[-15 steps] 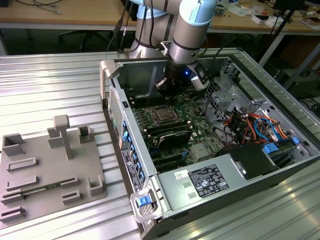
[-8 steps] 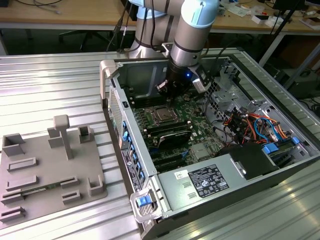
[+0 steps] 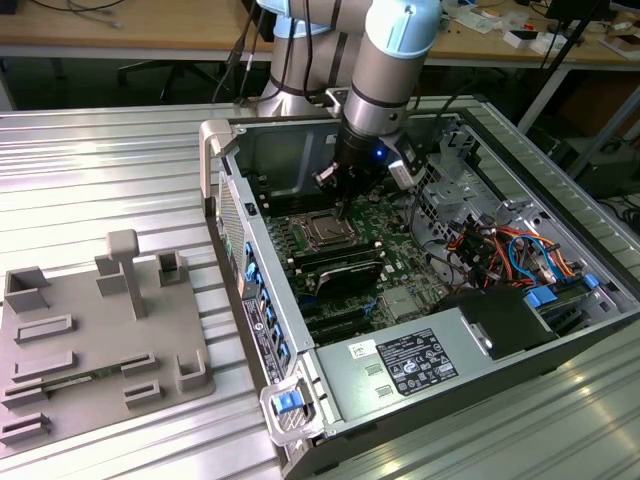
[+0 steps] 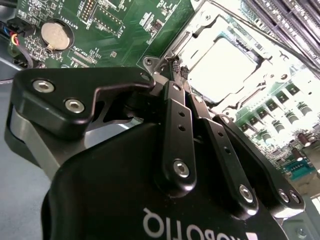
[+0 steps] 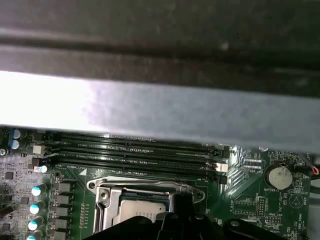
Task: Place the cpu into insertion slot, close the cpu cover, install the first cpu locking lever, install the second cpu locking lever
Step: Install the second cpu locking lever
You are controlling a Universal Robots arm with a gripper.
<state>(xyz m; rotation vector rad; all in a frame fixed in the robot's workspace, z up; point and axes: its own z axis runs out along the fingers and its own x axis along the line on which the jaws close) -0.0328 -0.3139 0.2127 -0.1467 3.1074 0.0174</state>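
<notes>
Gripper (image 4: 176, 67) fingertips pressed together at the cpu cover (image 4: 200, 30) corner; cover lies flat over cpu (image 4: 222, 65) in second wrist view. Exterior view adds the open computer case (image 3: 400, 380) around it

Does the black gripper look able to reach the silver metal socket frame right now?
Probably yes: the gripper hangs with shut fingertips right at the silver socket frame's corner, and nothing stands between them inside the open computer case.
</notes>
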